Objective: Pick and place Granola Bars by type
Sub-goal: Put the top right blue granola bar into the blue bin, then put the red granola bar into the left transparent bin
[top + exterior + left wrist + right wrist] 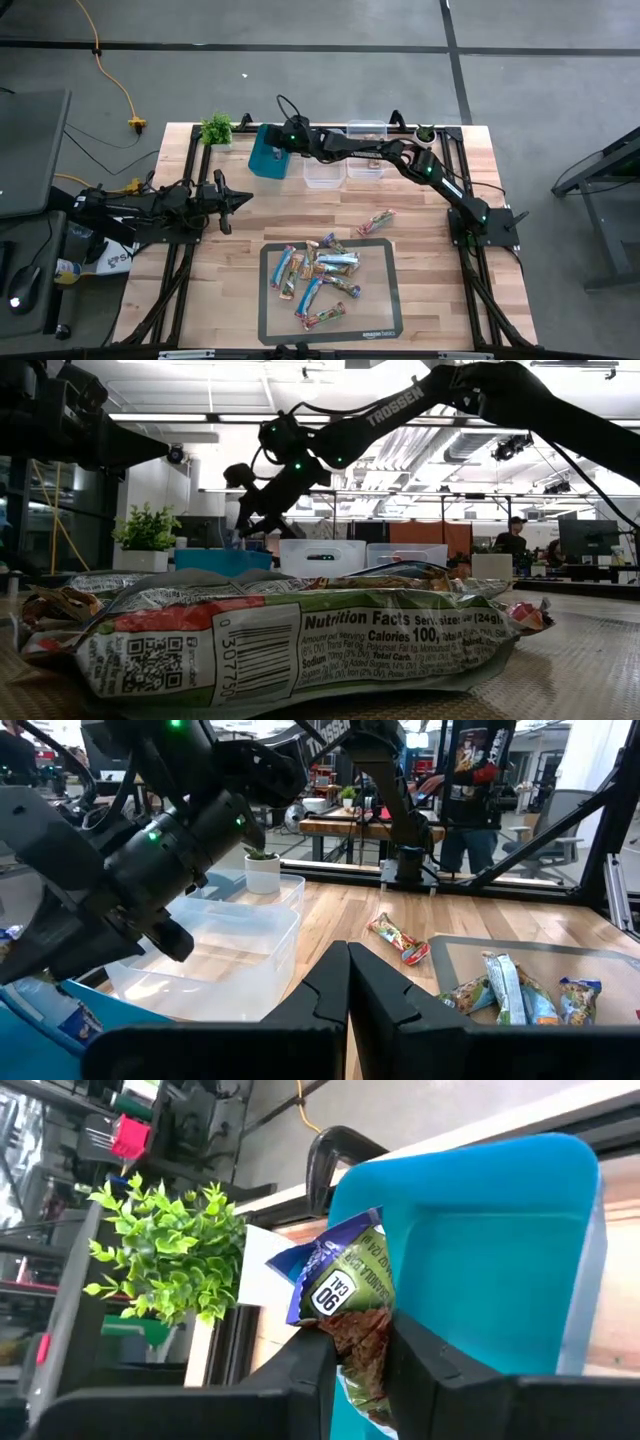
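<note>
Bar point(345, 1295) in right claw point(360, 1342), over teal bin point(480, 1250)

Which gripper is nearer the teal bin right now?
The right. The right gripper hangs over the teal bin, its jaws shut on a granola bar. The left gripper waits raised above the table, apart from the bin, jaws shut and empty.

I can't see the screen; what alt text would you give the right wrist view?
The right tool grips a blue-wrapped granola bar marked "90 CAL" between its two dark fingers, holding it over the teal bin. Beside the bin a small green plant stands in a white pot at the table's edge.
</note>
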